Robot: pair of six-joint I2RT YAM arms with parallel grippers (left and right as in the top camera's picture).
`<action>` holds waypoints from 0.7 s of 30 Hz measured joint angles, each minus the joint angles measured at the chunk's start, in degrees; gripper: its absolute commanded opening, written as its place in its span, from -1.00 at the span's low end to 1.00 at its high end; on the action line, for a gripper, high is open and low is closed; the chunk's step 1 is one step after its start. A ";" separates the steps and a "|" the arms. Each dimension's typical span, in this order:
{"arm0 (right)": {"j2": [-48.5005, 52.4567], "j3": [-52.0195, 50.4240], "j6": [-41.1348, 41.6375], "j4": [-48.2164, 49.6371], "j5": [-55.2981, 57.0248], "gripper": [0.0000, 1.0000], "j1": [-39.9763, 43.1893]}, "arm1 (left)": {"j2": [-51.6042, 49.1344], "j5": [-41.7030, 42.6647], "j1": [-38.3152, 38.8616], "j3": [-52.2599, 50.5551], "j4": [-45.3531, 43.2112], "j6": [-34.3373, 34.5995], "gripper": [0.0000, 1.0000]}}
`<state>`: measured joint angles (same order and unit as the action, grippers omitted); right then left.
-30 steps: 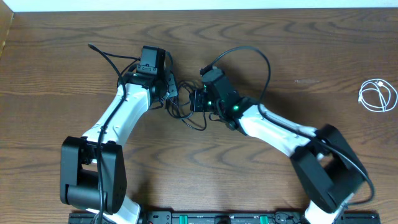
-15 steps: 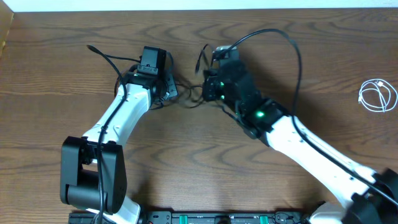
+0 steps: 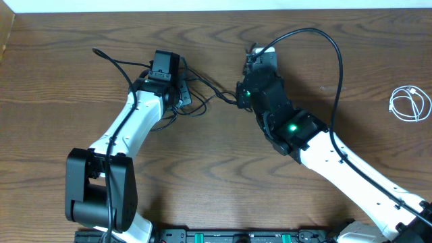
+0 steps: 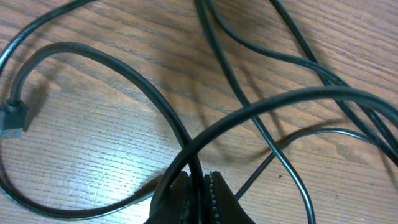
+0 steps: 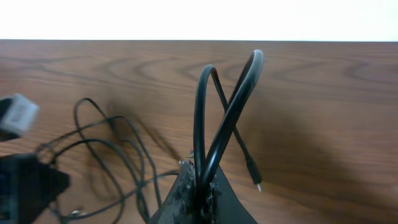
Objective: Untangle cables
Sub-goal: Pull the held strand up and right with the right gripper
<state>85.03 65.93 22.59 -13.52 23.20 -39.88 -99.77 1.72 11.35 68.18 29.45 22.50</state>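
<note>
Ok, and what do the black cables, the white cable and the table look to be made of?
The black cables: rubbery or plastic jacket, smooth, semi-matte with a faint sheen along the curves. The white cable: probably the same sort of plastic, too small to tell the finish. The table: wood or wood-look laminate, brown with clear grain lines, low gloss.

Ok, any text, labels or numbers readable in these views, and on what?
No readable text in any view.
Strip at the table's front edge: green and white marks, too small to read.
Black plug: blue specks, no letters.
Right arm: green lights only, no label.
White cable: no markings visible.
</note>
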 measured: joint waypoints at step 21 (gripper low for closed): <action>12.02 0.00 1.53 -3.17 1.90 -0.98 5.88 | 0.00 -18.36 -3.80 0.00 7.41 13.70 -0.85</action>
<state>97.06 65.93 24.12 -16.69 25.10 -34.00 -99.77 -16.64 7.55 68.18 36.86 36.21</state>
